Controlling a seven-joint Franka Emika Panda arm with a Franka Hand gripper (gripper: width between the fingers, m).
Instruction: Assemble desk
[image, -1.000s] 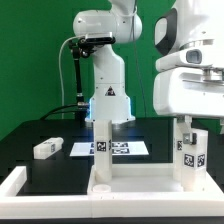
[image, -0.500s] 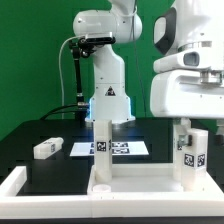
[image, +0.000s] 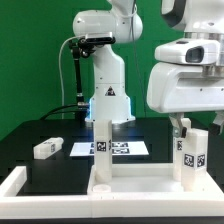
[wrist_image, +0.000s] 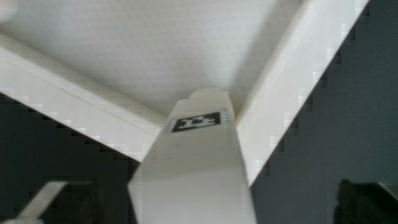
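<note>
The white desk slab (image: 135, 185) lies at the front of the black table, raised rim up. One white leg (image: 101, 150) stands upright on it at the corner on the exterior view's left. Two more legs stand one behind the other at the slab's end on the exterior view's right. A fourth leg (image: 45, 148) lies loose on the table at the exterior view's left. My gripper (image: 184, 126) hangs just above a right-hand leg and is open. In the wrist view that leg (wrist_image: 196, 170) rises between my dark fingers (wrist_image: 43, 203) without touching them, with the slab's rim (wrist_image: 71, 100) behind it.
The marker board (image: 125, 148) lies flat behind the slab. The arm's white base (image: 108, 95) stands at the back. A white frame (image: 15, 180) borders the table on the exterior view's left.
My gripper and wrist have risen straight up off a right-hand leg. The leg stays upright on the slab. Nothing else has moved.
</note>
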